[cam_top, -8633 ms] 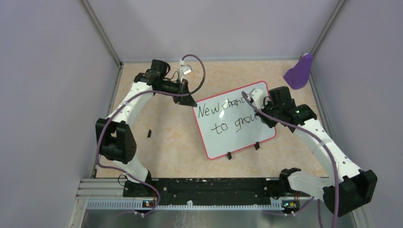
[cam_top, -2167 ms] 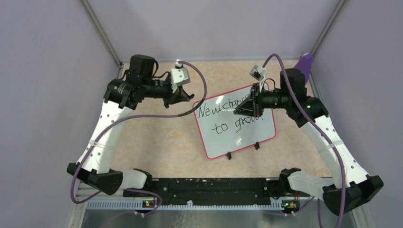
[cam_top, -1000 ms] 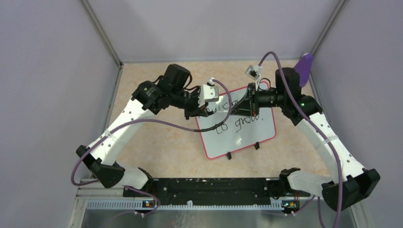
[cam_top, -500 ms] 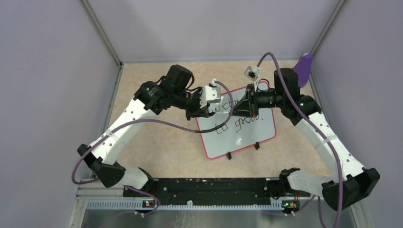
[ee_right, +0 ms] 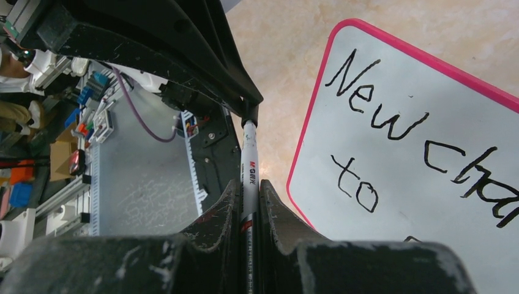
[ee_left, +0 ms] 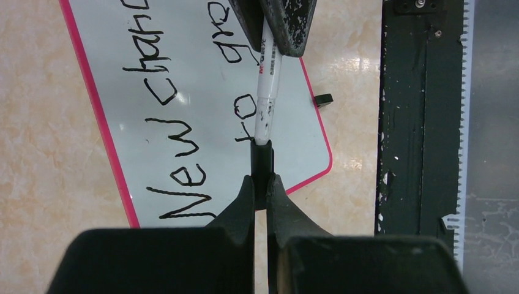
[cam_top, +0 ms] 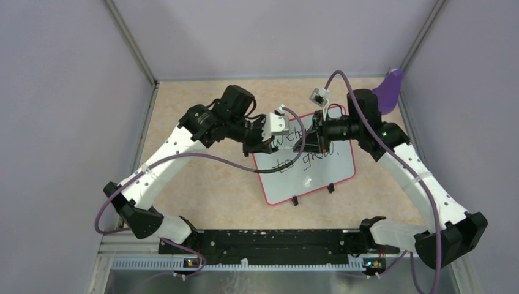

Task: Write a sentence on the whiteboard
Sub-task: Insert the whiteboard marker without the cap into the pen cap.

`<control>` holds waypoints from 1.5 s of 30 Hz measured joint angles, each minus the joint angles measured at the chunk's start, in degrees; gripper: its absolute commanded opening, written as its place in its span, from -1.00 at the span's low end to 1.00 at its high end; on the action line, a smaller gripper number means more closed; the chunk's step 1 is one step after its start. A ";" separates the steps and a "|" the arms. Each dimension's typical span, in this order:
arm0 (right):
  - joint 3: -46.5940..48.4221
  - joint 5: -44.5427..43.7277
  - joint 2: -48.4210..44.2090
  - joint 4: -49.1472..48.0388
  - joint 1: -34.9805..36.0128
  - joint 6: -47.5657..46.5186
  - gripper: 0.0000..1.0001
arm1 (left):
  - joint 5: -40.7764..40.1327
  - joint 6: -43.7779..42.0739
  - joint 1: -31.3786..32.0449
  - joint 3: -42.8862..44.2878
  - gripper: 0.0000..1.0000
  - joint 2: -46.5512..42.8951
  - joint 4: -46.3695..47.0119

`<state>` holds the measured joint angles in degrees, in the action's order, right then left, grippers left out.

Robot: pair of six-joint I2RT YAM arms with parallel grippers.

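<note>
Whiteboard (cam_top: 318,177), a glossy white rectangle with a red-pink rim, lay on the beige desk (cam_top: 214,177), its dark handwritten sentence (ee_left: 174,138) apparently complete. Both arms had converged above it: the left hand (ee_left: 261,184) clamped the black cap (ee_left: 262,160), the right hand (ee_right: 249,187) the white marker (ee_right: 250,159). Capping was evidently under way.

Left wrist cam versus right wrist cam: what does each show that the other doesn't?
Left wrist only: the black clip foot on the whiteboard. Right wrist only: a purple cable and workshop clutter. Both: the sentence beginning "New", and the marker, its cap pinched in the left end effector, its barrel in the right end effector.
</note>
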<state>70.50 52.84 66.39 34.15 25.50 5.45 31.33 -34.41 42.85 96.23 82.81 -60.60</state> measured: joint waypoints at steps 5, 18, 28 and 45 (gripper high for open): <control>0.02 -1.01 0.68 0.31 0.72 -0.39 -1.00 | -2.80 -0.04 2.14 0.46 -1.00 1.07 0.17; -5.51 -2.56 1.11 -3.21 0.76 0.83 -1.00 | -19.10 -0.26 10.34 2.73 -1.00 5.86 -1.62; -9.22 -2.47 1.11 -7.72 1.49 3.08 -1.00 | -30.14 -0.13 15.78 6.23 -1.00 9.97 -5.97; -9.33 -0.24 0.96 -9.09 0.59 4.22 -1.00 | -31.12 0.04 17.14 8.46 -0.08 10.23 -5.05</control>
<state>61.17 52.60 67.35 25.06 26.09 9.67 0.21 -34.37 59.99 104.68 93.03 -65.65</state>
